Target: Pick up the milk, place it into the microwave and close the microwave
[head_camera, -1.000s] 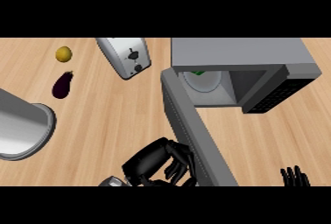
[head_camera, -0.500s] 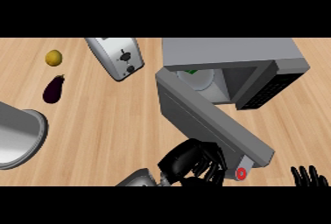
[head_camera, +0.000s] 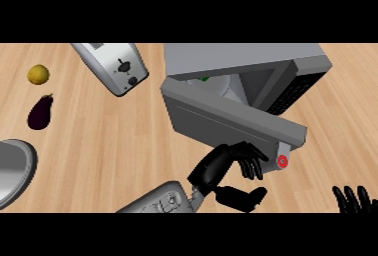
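Now the left hand (head_camera: 232, 162), fingers relaxed and holding nothing, presses the microwave (head_camera: 244, 65) door (head_camera: 229, 122); push steadily near its free edge, the milk presumably hidden inside, right hand (head_camera: 354, 200) resting open at the counter's near edge.

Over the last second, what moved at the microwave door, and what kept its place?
The left hand has pushed the microwave door partway shut; it is still ajar. The toaster, lemon and eggplant keep their layout. The right hand rests at the lower right.

desk (head_camera: 111, 145) carrying: microwave (head_camera: 244, 60) at far right | toaster (head_camera: 114, 67) | lemon (head_camera: 39, 74) | eggplant (head_camera: 40, 111) | pot (head_camera: 11, 170) sitting at left edge
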Controlling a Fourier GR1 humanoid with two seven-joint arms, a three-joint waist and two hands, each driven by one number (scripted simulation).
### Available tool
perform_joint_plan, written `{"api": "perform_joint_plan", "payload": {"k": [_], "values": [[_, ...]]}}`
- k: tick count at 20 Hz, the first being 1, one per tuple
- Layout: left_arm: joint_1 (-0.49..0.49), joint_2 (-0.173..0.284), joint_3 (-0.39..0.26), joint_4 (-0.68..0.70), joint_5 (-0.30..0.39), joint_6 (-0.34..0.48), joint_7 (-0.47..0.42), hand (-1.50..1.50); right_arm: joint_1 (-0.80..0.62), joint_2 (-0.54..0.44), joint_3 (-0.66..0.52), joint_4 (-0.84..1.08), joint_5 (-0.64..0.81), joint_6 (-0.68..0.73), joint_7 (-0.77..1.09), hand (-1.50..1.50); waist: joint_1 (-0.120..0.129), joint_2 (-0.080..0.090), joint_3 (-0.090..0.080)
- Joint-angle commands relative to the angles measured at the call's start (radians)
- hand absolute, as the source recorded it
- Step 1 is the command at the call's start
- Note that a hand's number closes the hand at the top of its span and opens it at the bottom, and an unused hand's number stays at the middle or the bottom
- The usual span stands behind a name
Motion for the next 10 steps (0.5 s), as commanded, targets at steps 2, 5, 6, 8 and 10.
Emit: {"api": "perform_joint_plan", "payload": {"k": [2,5,6,8,10], "values": [[-0.074,-0.011,0.031,0.052,0.107,0.098,-0.091,-1.5,0.003,-0.018,0.023,-0.06,-0.026,0.035,0.02,-1.5,-0.046,0.013,-0.002],[-0.127,-0.011,0.074,0.11,0.142,0.154,-0.117,-1.5,0.024,-0.052,0.019,-0.1,-0.049,0.059,0.041,-1.5,-0.058,0.016,-0.001],[-0.134,-0.011,0.069,0.115,0.16,0.178,-0.123,1.5,0.019,-0.042,0.033,-0.115,-0.055,0.053,0.051,-1.5,-0.063,0.017,-0.001],[-0.169,-0.012,0.093,0.143,0.197,0.2,-0.14,1.5,0.034,-0.05,0.033,-0.126,-0.077,0.061,0.063,-1.5,-0.071,0.018,0.0],[-0.196,-0.012,0.111,0.174,0.229,0.188,-0.156,1.5,0.033,-0.09,0.023,-0.16,-0.075,0.077,0.08,-1.5,-0.096,0.028,-0.002]]}}
